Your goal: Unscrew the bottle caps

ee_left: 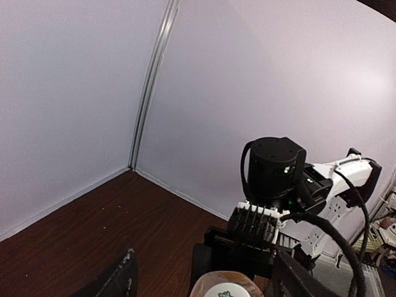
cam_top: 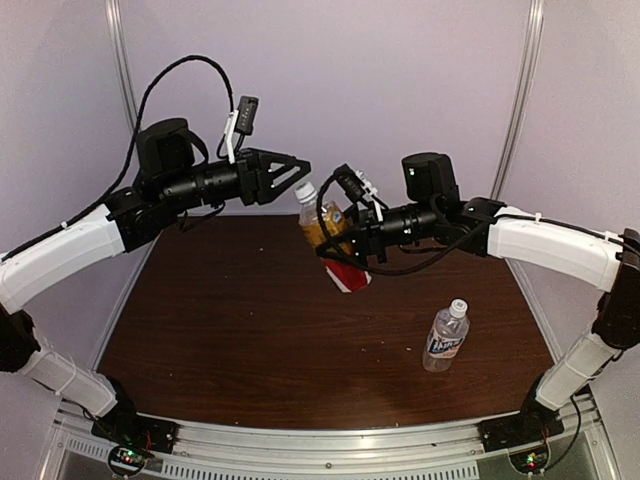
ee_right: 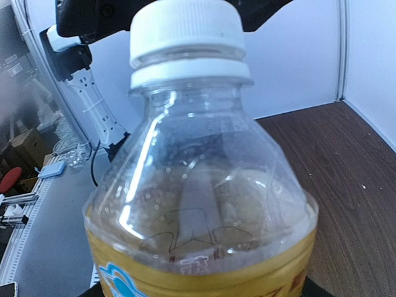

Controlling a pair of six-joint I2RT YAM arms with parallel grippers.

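A white cap [ee_right: 185, 31] tops the amber bottle [ee_right: 198, 204], clear at the shoulder and amber-brown below; its label shows red in the top view, with a blue-and-white motif up close. The clear bottle [cam_top: 446, 338] carries a white-and-blue label under a second white cap [cam_top: 458, 305]. The table [cam_top: 230, 320] is dark reddish-brown woodgrain, the walls [cam_top: 400, 80] pale lilac. The left arm [cam_top: 70, 245] and right arm [cam_top: 545, 245] are white, turning black toward the wrists.

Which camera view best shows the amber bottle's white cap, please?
The right wrist view: the cap sits large and close on the amber bottle's neck. The top external view shows it only as a tiny white spot; the left wrist view catches just its top at the bottom edge.
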